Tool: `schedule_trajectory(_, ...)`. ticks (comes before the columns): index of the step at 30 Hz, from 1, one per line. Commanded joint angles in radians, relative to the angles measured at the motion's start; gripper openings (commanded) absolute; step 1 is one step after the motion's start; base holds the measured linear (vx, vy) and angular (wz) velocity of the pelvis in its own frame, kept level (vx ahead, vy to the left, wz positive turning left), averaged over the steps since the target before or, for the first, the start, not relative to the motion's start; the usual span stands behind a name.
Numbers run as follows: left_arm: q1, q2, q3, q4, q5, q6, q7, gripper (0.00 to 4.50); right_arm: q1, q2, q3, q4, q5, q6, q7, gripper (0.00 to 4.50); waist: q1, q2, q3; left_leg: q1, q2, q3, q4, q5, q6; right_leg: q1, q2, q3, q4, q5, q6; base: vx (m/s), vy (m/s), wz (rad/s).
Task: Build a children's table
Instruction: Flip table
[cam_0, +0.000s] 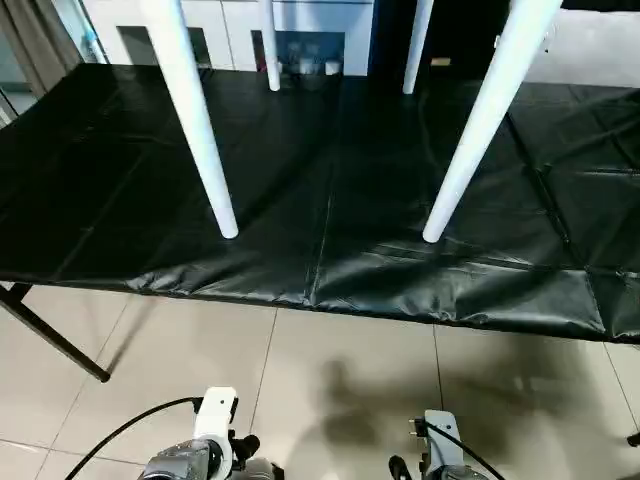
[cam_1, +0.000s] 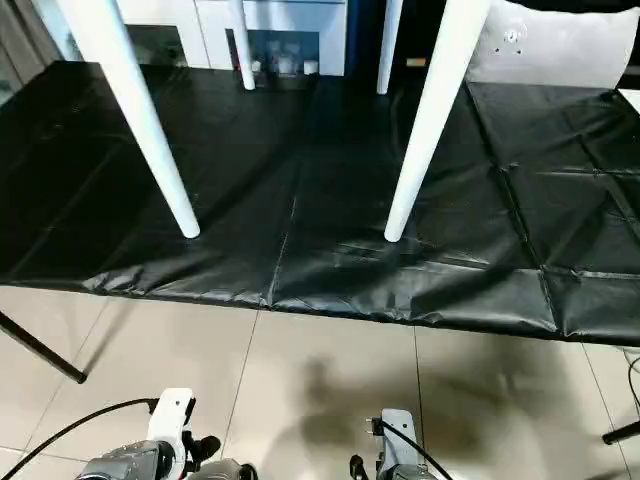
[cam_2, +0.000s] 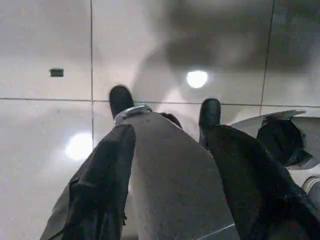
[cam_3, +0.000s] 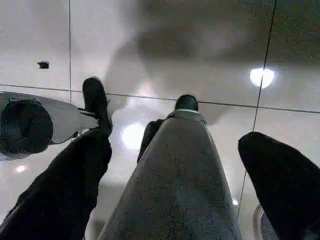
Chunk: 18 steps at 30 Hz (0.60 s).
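- Closest to us, at the bottom of the head views, we see the tops of our two silver forearms, each with a thin black cable curling off it.
- Our left gripper (cam_2: 165, 107) hangs over the shiny pale tiled floor (cam_2: 45, 45). Its two black fingers (cam_2: 121, 99) stand apart with a gap between them, and nothing is in that gap.
- Our right gripper (cam_3: 140, 100) hangs over the same floor. Its black fingers (cam_3: 95, 97) are spread very wide, and they hold nothing.
- Each wrist view shows a bit of the other silver arm off to one side.
- Bright round spots of light shine back from the tiles, and a soft dark shadow lies across them.
- A little farther on is the big work table with the crinkly black cover (cam_0: 330, 285). Its near edge runs across in front of us, and one thin dark metal leg (cam_0: 55, 345) slants down to the floor on our left.
- On that black cover stands the white plastic children's table. We see its four long round legs, which get thinner toward the bottom.
- The near left leg (cam_0: 195, 120) and the near right leg (cam_0: 480, 130) touch the cover close to the near edge.
- The two far legs (cam_0: 270, 45) stand well back. The top of the little table is above what we can see.
- Behind it all are white cupboards (cam_0: 230, 25).
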Motion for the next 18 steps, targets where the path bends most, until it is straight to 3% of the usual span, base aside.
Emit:
schedule_trajectory(1,0.000,0.003,0.003,0.007,0.006,0.004,-0.005,2.70,0.000,0.001,-0.005,0.004,-0.010,0.003,0.002,4.50,-0.004,0.000,-0.033,0.011,0.092,-0.032,-0.075,-0.165,0.111,0.024,-0.150,0.071,-0.089,0.101,-0.231,0.000,0.000,0.00)
schedule_trajectory(15,0.000,0.003,0.003,0.007,0.006,0.004,-0.005,2.70,0.000,0.001,-0.005,0.004,-0.010,0.003,0.002,4.50,-0.004,-0.001,-0.034,0.011,0.095,-0.030,-0.074,-0.120,0.142,0.026,-0.150,0.067,-0.084,0.197,-0.234,0.000,0.000,0.00)
schedule_trajectory(18,0.000,0.003,0.003,0.007,0.006,0.004,-0.005,2.70,0.000,0.001,-0.005,0.004,-0.010,0.003,0.002,4.50,-0.004,-0.002,-0.031,0.012,0.094,-0.028,-0.075,-0.139,0.138,0.025,-0.153,0.069,-0.088,0.170,-0.234,0.000,0.000,0.00)
